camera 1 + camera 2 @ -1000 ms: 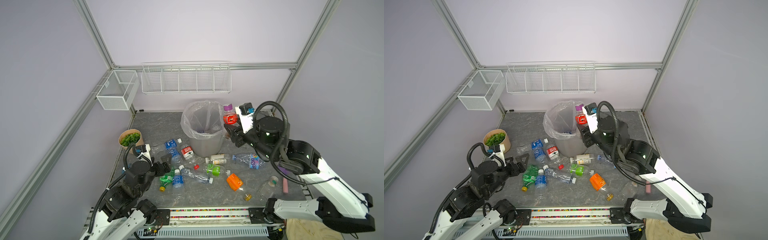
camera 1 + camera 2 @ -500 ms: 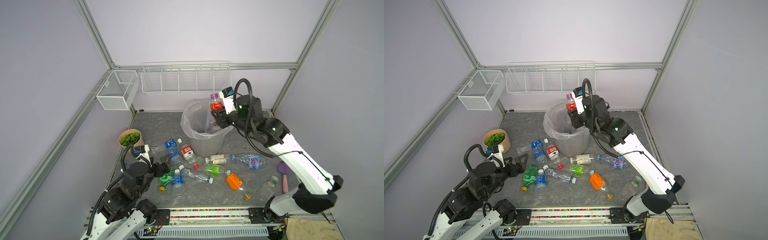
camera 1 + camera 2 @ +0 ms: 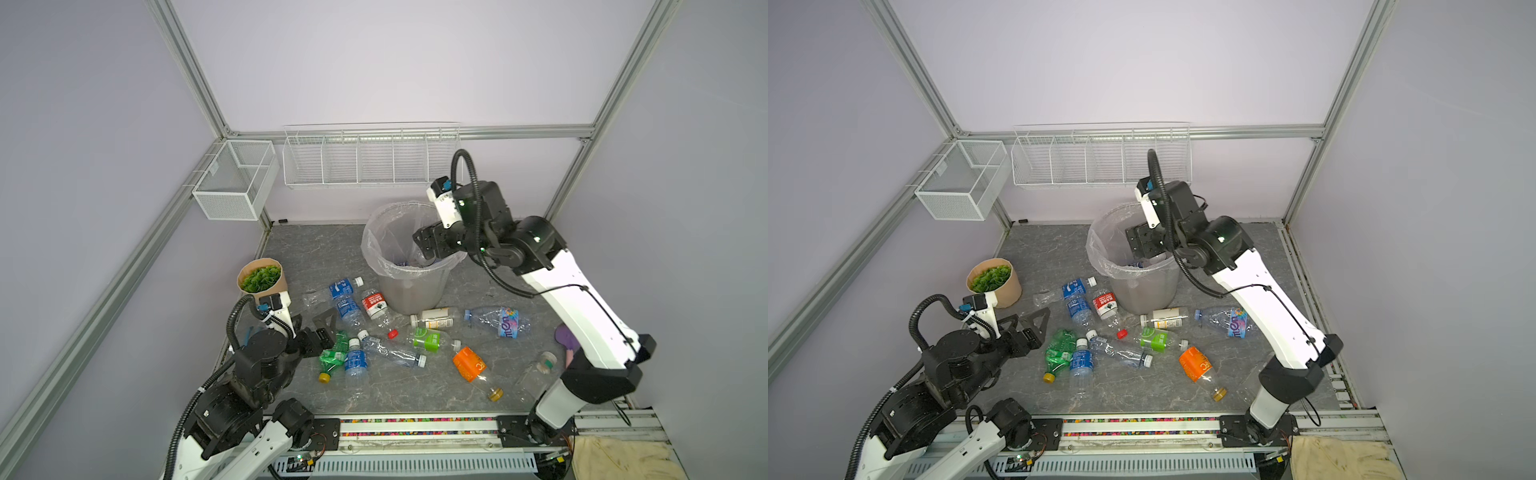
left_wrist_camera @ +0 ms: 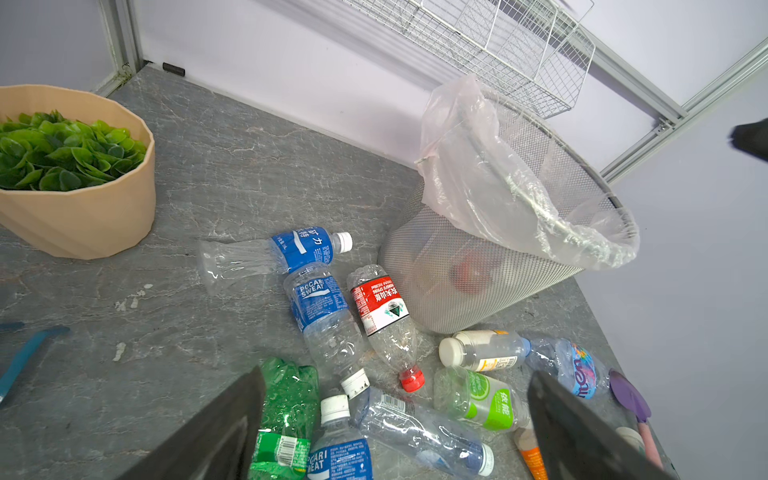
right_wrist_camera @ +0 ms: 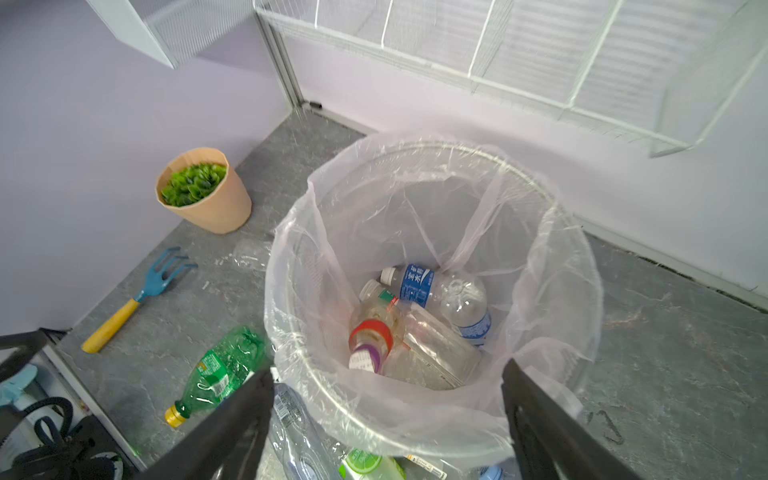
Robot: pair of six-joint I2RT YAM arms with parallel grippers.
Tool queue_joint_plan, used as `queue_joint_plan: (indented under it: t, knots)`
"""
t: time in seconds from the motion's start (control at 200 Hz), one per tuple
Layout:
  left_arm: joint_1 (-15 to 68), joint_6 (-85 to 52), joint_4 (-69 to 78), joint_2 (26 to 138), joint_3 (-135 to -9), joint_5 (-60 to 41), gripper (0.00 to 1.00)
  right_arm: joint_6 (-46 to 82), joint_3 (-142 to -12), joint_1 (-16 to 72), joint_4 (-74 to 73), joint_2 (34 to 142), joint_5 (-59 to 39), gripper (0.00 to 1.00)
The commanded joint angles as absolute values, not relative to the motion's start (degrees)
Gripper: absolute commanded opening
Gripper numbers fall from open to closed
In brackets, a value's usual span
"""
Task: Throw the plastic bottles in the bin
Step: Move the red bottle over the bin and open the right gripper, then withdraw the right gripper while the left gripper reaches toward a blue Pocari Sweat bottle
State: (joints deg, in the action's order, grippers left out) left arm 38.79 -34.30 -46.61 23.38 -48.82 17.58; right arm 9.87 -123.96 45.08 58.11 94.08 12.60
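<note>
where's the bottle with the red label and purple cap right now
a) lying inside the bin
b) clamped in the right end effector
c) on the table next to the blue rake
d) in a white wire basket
a: the right wrist view shows the red-labelled, purple-capped bottle lying at the bottom of the bin, below the open, empty right end effector.

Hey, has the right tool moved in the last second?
Yes. The right tool swung left in a top view, from beside the bin to above its open mouth, where it hangs with jaws apart.
</note>
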Motion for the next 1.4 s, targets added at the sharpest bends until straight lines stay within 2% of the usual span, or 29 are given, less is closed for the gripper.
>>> queue_joint_plan:
  t: [0.0, 0.505, 0.93, 1.395]
  knots:
    - [38.76, -34.8, -47.9, 23.78, -49.59, 17.49, 0.98, 9.83, -119.25, 44.8, 56.63, 91.12, 13.66, 0.88]
    - [38.76, -36.54, -48.13, 28.28, -45.39, 14.88, 0.98, 13.18, -95.73, 44.86, 50.06, 74.19, 13.89, 0.88]
    - [38.77, -41.78, -48.82, 36.5, -40.08, 13.18, 1.0, 16.18, -85.74, 44.84, 50.36, 67.57, 14.22, 0.88]
    - [38.76, -48.46, -42.64, 38.84, -30.12, 5.85, 0.85, 19.03, -78.55, 44.83, 49.52, 63.49, 12.8, 0.88]
